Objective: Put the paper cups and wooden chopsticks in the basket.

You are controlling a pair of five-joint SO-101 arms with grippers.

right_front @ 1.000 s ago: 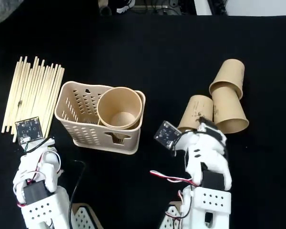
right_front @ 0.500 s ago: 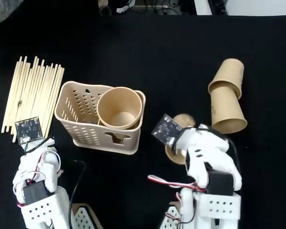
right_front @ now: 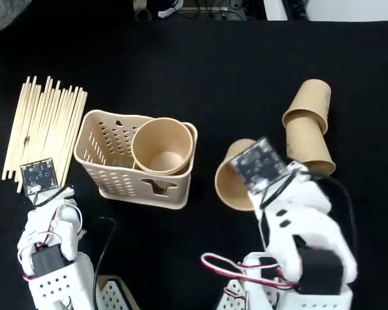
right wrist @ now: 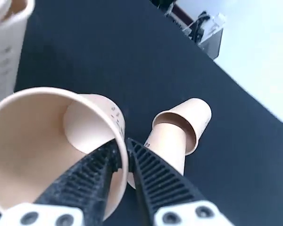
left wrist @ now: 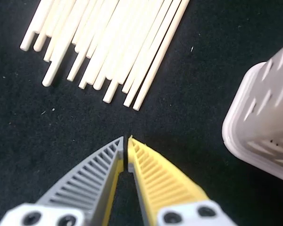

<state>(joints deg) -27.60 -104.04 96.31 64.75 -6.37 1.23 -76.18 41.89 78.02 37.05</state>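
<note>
My right gripper (right wrist: 123, 146) is shut on the rim of a paper cup (right wrist: 47, 141), held lifted to the right of the basket (right_front: 103, 177); the same cup (right_front: 231, 181) pokes out from under the right wrist in the high view. The beige slotted basket holds one upright paper cup (right_front: 161, 145). Two more cups (right_front: 307, 132), nested and lying on their sides, rest on the table at the right, also as nested cups (right wrist: 177, 134). A bundle of wooden chopsticks (right_front: 44, 126) lies left of the basket. My left gripper (left wrist: 127, 143) is shut and empty, just short of the chopsticks' ends (left wrist: 108, 47).
A black cloth covers the table (right_front: 233, 71). The basket's corner (left wrist: 264, 122) stands close beside the left gripper. Cables and gear lie along the far edge (right_front: 207, 10). Open cloth lies between the basket and the nested cups.
The right gripper took one cup from beside the nested pair, lifted it and swung it toward the basket. The left arm stayed still.
</note>
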